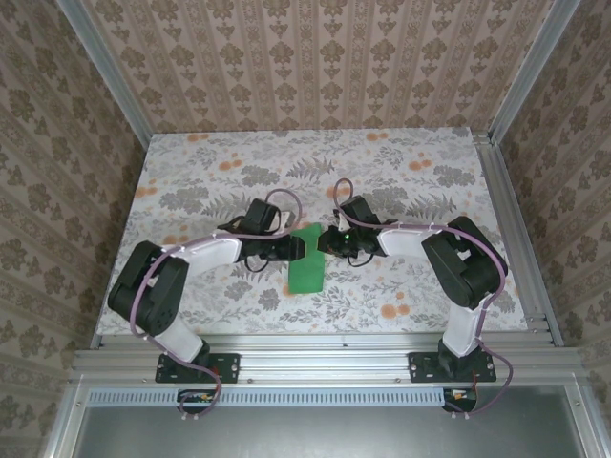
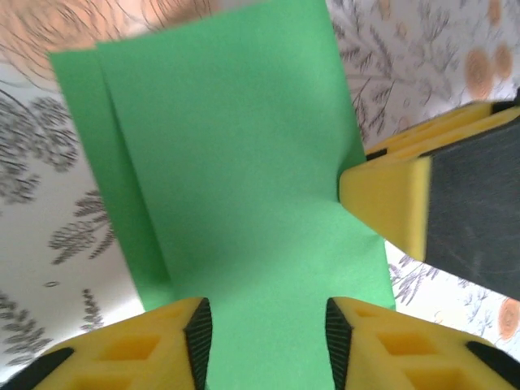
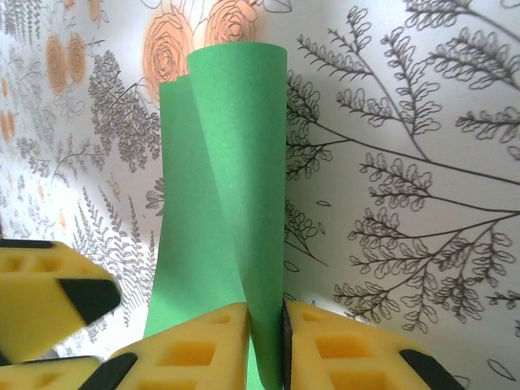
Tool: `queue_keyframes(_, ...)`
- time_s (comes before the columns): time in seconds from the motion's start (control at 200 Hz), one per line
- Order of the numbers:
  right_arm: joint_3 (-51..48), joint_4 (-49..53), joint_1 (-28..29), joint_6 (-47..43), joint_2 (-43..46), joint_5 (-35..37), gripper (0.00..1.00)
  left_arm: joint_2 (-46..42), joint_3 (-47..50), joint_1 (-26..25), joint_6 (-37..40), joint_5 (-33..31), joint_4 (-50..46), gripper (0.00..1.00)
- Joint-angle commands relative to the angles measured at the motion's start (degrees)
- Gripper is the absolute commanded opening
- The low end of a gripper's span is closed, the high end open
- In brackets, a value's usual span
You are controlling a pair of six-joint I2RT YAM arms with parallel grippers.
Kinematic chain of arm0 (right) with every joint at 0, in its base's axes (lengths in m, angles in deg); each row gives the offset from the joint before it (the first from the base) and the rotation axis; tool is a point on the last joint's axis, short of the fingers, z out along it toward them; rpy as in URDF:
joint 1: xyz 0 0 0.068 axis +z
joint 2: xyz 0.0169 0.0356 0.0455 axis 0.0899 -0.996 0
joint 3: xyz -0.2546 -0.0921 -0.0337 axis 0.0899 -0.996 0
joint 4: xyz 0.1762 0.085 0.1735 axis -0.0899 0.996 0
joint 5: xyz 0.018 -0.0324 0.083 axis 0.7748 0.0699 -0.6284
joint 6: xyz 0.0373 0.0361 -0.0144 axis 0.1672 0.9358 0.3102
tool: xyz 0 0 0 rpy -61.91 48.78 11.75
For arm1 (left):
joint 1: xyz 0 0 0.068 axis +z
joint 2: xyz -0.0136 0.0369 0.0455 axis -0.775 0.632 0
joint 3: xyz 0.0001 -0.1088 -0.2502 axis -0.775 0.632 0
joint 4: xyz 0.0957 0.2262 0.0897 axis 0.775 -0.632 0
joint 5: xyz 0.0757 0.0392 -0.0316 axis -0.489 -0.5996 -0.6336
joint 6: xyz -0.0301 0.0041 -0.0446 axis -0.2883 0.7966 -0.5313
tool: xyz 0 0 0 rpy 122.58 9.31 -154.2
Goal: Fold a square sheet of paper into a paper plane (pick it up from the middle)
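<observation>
1. The right gripper has its yellow fingers slightly apart on the green paper. A thin fold of the paper runs between the pads.
2. The left gripper has its jaws apart. The paper lies beneath its fingers, and I cannot tell whether either pad touches it.
3. In the left wrist view, one finger of the right gripper meets the paper's right-hand edge.
4. The paper is folded over on itself. A narrow strip of the lower layer shows along one side, and in the right wrist view the upper layer lifts off the lower one.
5. From above, the two grippers face each other tip to tip across the paper, one reaching in from each side.
6. The paper lies on the table as a narrow strip with its long side running far to near. It sits midway between the left and right edges, a little nearer the near edge.
7. Both arms bend inward from their bases at the near edge.
</observation>
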Motion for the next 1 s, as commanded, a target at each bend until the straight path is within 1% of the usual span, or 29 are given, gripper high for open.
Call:
queue_keyframes(0.0, 2.65, 4.55, 0.89, -1.86, -0.39, 2.92, 0.22, -1.55, -1.03, 1.13, 1.16, -0.84, -3.73, 0.48)
queue_keyframes(0.12, 4.59, 7.32, 1.88, -2.90, -1.02, 4.84, 0.23, -0.66, -0.18, 1.31, 0.57, -0.70, -2.88, 0.50)
queue_keyframes(0.375, 7.72, 12.58, 3.55, -4.88, -2.23, 8.35, 0.25, 1.12, 1.33, 1.49, -1.30, 0.16, 1.08, 0.51)
queue_keyframes(0.59, 10.72, 16.82, 5.20, -6.47, -3.54, 11.80, 0.26, 2.18, 2.00, 1.57, -1.35, 1.07, 2.31, 0.53)
queue_keyframes(0.76, 11.68, 17.63, 6.21, -6.21, -4.34, 12.72, 0.26, 2.51, 2.10, 1.66, -0.06, -1.39, 0.35, 0.54)
queue_keyframes(0.935, 13.07, 18.10, 6.83, -5.50, -5.50, 12.57, 0.26, 3.04, 3.31, 1.66, -0.25, -1.15, 1.51, 0.55)
queue_keyframes(0.995, 13.67, 18.71, 7.00, -5.40, -5.74, 12.74, 0.26, 2.94, 3.34, 1.66, 0.29, -1.80, 0.35, 0.55)
